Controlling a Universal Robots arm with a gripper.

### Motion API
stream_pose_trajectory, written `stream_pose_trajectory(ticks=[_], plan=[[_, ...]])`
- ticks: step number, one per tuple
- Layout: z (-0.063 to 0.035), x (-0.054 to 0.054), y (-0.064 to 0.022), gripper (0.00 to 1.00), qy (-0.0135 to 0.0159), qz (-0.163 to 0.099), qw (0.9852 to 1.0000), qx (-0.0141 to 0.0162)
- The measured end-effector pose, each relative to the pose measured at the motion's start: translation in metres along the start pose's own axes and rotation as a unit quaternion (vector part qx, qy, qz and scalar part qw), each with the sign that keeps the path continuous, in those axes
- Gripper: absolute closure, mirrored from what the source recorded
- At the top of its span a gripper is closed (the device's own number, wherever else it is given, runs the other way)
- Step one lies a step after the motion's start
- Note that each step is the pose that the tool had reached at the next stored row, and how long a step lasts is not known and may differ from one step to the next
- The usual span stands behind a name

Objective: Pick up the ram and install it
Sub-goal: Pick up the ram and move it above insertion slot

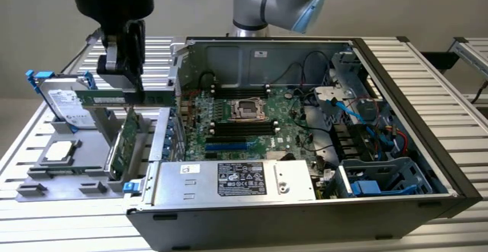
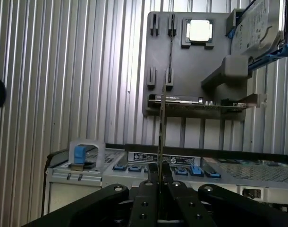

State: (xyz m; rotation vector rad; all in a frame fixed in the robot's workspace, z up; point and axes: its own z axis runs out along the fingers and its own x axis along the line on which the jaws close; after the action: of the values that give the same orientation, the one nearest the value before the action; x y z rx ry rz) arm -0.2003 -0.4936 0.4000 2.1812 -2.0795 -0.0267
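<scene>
Nearly closed, the black hand (image 1: 120,86) pinches the long, thin green ram stick (image 1: 156,98) mid-length, its long axis level, one end just beside the open metal computer case (image 1: 228,58).

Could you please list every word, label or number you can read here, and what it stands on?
None can be read.
The power supply label: print too small.
The hard drive label: print too small.
The rear-wall sticker: too small.
The ram: markings blurred.
</scene>
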Motion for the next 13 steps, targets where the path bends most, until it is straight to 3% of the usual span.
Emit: stream_pose_trajectory(ticks=[13], plan=[[-0.0147,-0.002,-0.0500,0.86,0.0084,0.001,1.0000,-0.0008]])
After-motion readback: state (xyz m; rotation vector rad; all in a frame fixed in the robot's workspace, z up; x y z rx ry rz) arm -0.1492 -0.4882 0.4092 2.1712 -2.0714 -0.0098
